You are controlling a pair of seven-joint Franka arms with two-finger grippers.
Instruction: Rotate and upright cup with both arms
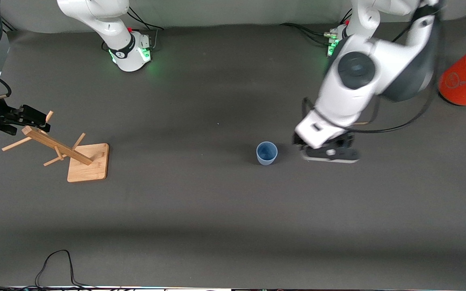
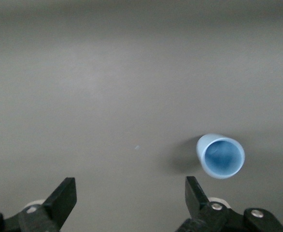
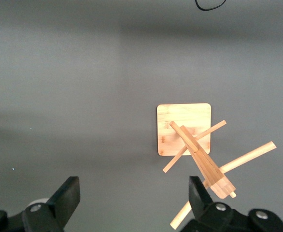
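Note:
The small pale-blue cup (image 1: 266, 152) stands upright on the dark table, mouth up, near the middle. It also shows in the left wrist view (image 2: 220, 155), with nothing inside it. My left gripper (image 1: 330, 152) hangs high over the table beside the cup, toward the left arm's end. Its fingers are open and empty (image 2: 130, 193), and the cup lies just outside one fingertip (image 2: 194, 191). My right gripper (image 1: 39, 118) is open and empty (image 3: 132, 195), up over the right arm's end of the table, beside the top of a wooden peg rack.
The wooden peg rack (image 1: 88, 161) stands on a square base at the right arm's end and shows in the right wrist view (image 3: 184, 126). An orange-red canister (image 1: 465, 81) with a grey lid sits at the left arm's end. A black cable (image 1: 55, 264) lies by the table edge nearest the camera.

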